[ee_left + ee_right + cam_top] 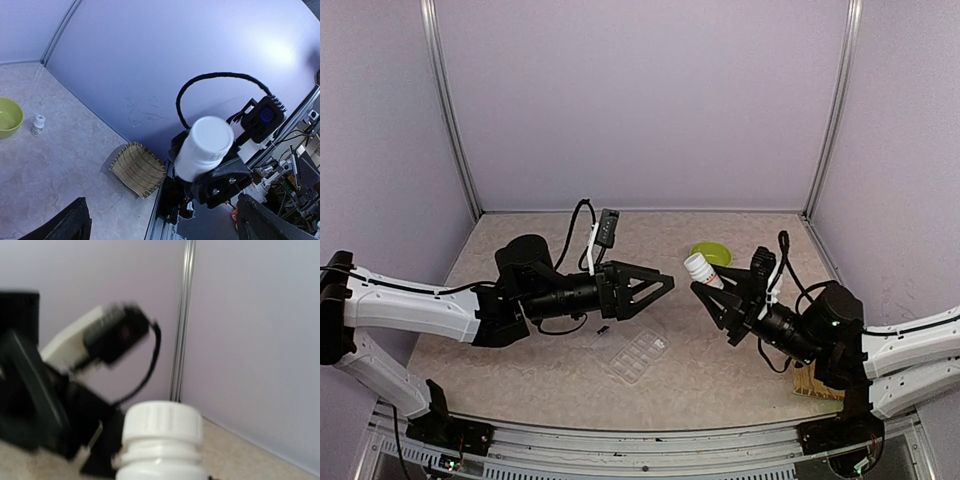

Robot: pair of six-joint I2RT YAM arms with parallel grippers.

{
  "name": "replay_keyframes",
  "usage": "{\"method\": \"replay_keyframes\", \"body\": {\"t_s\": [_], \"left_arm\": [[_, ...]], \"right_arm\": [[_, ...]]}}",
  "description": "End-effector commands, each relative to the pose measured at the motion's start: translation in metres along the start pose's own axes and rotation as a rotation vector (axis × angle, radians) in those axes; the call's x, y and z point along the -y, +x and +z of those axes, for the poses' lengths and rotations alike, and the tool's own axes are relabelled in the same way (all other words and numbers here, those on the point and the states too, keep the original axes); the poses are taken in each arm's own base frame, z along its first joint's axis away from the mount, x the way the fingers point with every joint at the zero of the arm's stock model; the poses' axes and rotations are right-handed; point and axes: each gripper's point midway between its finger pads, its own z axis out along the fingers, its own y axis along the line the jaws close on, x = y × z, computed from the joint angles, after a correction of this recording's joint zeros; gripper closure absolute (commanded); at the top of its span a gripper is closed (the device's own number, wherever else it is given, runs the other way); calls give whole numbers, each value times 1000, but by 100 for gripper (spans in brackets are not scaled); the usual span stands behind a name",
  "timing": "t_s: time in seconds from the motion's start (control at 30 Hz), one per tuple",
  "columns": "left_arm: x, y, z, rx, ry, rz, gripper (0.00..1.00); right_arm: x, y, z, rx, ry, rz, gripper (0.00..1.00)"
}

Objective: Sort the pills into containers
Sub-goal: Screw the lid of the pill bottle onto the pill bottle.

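While its jaws stand spread wide and empty, the left claw points rightward at a white bottle, whose cap faces back toward it across a small gap. Just below that claw's tips, the clear pill box lies diagonally on the table. Further right, the right claw clamps the tilted bottle's body. The left claw sits nearer the cap, and would probably close on it next. No pills are discernible.
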Motion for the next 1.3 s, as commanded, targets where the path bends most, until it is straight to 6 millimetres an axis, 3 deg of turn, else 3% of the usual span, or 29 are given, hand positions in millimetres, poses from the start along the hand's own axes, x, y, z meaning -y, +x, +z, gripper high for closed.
{"method": "replay_keyframes", "body": {"t_s": [0.0, 0.8, 1.27], "left_arm": [[28, -19, -10, 52, 83, 76, 1], [38, -11, -1, 33, 138, 57, 1], [50, -17, 1, 41, 185, 71, 1]], "right_arm": [[-10, 11, 11, -50, -32, 13, 100], [-24, 35, 34, -135, -72, 45, 100], [-38, 54, 44, -183, -126, 65, 100]]}}
